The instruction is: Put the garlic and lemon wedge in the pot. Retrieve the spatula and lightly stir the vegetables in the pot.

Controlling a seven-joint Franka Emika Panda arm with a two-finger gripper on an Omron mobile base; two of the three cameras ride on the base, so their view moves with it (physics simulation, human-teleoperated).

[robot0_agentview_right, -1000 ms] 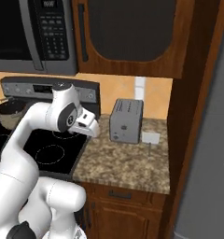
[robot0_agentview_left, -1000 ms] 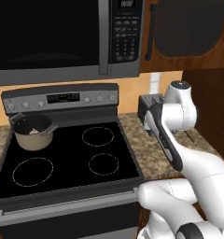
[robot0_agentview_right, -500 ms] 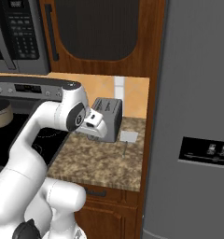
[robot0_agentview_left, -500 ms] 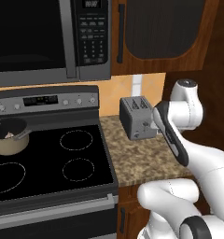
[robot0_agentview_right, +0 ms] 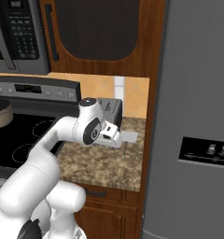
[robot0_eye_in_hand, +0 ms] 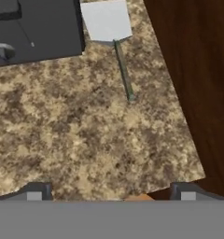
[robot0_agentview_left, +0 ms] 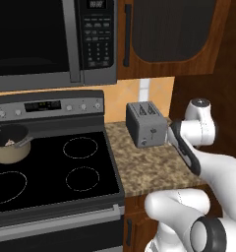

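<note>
At the bottom edge of the hand view, the tool [robot0_eye_in_hand: 111, 193] is hovering with its jaws spread wide, gripping nothing, over the speckled worktop [robot0_eye_in_hand: 76, 140]. Further up, in the upper middle, the spatula [robot0_eye_in_hand: 115, 35] is lying flat beside the dark toaster [robot0_eye_in_hand: 37, 28]. At the left of the left base view, the pot [robot0_agentview_left: 11, 144] is sitting on the stove [robot0_agentview_left: 51, 172], something pinkish inside.

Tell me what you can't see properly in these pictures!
- Inside the pot: in the left base view only a pinkish speck shows; too small to tell garlic from lemon.
- Pot in the right base view: cut off by the left edge.
- Spatula: in the right base view the robot's hand covers at most an edge of it.
- Toaster: in the hand view only a corner shows, cut by the top edge.
</note>
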